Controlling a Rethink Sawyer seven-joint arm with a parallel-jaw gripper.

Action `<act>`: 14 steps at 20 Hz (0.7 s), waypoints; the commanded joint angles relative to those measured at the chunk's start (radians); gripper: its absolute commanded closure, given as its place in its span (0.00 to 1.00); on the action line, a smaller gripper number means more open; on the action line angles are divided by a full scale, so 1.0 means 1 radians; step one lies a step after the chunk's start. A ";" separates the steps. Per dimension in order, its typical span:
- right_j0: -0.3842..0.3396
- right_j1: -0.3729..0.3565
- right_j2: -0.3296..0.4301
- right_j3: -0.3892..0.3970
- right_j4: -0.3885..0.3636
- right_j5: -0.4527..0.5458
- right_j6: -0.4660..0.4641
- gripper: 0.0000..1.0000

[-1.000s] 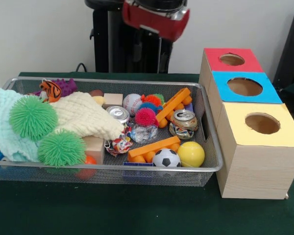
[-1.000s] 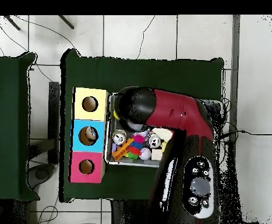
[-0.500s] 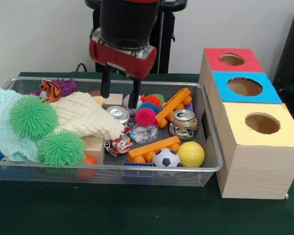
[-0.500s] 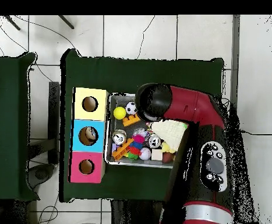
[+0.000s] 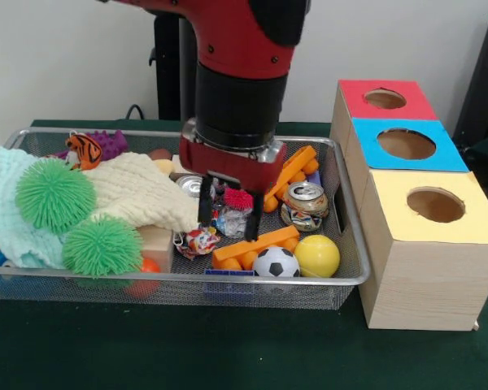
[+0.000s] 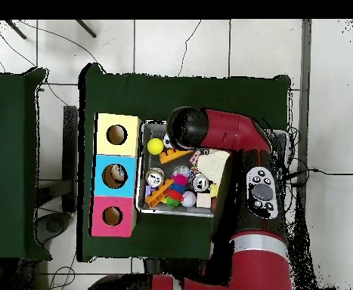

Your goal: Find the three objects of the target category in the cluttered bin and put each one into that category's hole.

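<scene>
A: What had changed along the wire mesh bin (image 5: 106, 277), starting at the left?

B: Nothing at that end. The pale green cloth (image 5: 4, 207), the two green spiky rubber balls (image 5: 55, 195) and the cream knitted cloth (image 5: 138, 193) lay as they had a second before. The silver drinks can (image 5: 190, 185) beside them was now half hidden.

A: Hidden by the arm?

B: Yes. The red and black arm had swung over from behind the bin and dropped. Its gripper (image 5: 228, 230) was now above the clutter in the middle, when half a second before it had hung above the back of the bin.

A: And its fingers?

B: They were spread wide with nothing held. They hung higher and nearer the front of the bin than the pink spiky ball (image 5: 238, 199) and the clear crumpled plastic piece (image 5: 230, 218). I couldn't tell what it was after.

A: So this was a grasp being set up?

B: That was my reading. No pick had been made yet.

A: Further right?

B: The orange bar toy (image 5: 256, 244), the small soccer ball (image 5: 276, 262), the yellow ball (image 5: 316, 256) and the dented can (image 5: 306, 203) were untouched. The red-topped hole (image 5: 385, 98), blue-topped hole (image 5: 406, 144) and yellow-topped hole (image 5: 436, 205) in the wooden box stood well apart from the gripper, so a lift and carry rightward remained.
</scene>
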 commanded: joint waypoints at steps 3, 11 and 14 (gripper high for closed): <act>-0.034 0.051 0.155 0.048 0.008 0.049 -0.069 0.00; -0.028 0.015 0.121 0.087 -0.047 0.159 -0.110 0.00; -0.034 0.013 0.120 0.097 -0.056 0.154 -0.119 0.00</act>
